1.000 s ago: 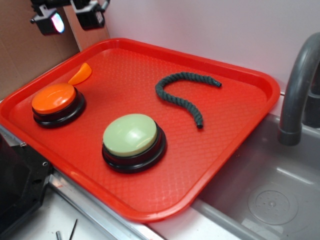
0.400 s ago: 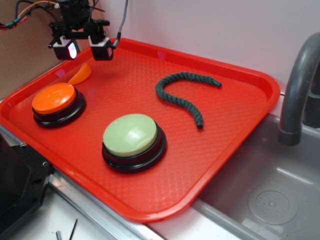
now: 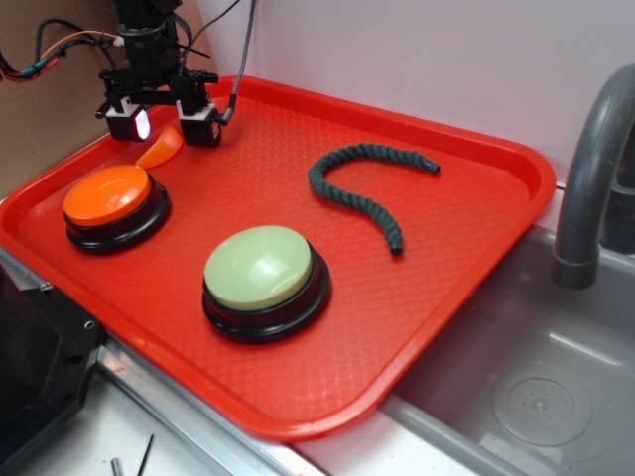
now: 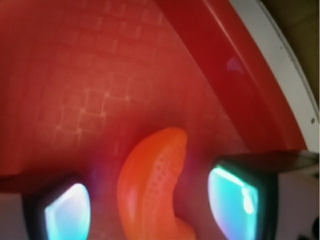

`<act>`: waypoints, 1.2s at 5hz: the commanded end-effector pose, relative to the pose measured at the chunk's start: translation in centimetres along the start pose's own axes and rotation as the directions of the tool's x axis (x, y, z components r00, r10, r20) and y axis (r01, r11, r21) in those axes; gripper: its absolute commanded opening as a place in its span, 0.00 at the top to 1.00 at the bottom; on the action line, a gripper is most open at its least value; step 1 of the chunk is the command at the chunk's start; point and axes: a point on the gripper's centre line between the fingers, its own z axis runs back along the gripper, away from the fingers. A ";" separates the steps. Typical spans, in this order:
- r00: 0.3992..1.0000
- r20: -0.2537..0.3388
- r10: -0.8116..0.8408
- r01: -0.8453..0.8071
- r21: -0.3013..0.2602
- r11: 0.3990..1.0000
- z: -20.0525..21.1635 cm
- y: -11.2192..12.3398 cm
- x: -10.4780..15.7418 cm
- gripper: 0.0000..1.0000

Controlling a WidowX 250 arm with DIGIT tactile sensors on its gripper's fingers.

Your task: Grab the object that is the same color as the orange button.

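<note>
Red plastic fills most of what I see: a textured cafeteria tray [image 3: 466, 228] sits beside a grey sink basin [image 3: 536, 387] with a grey faucet [image 3: 590, 188] at its right edge. My end effector [image 3: 164, 129] hangs over the tray's far left corner, jaws spread wide and holding nothing, one finger on each side of the small glossy orange plastic piece [image 3: 161, 149]. From the wrist camera that curved orange wedge [image 4: 150, 190] lies flat on the tray floor between the two lit fingertips [image 4: 67, 210], close to the tray's raised rim (I cannot tell whether the fingers touch the tray yet). Just in front of the piece stands the large orange dome button [image 3: 109, 198] on its black base. Nearer the tray's middle sits a pale green dome button [image 3: 260, 273], and a dark green rope [image 3: 362, 183] curls well apart to the right.
</note>
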 end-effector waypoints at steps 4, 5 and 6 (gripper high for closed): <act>0.994 0.067 0.085 -0.079 -0.085 0.993 1.8 0.0 1.0 1.00; 0.992 0.086 0.096 -0.084 -0.127 0.988 2.6 0.3 0.8 1.00; 0.995 0.088 0.055 -0.038 -0.180 0.983 8.1 -3.3 0.9 1.00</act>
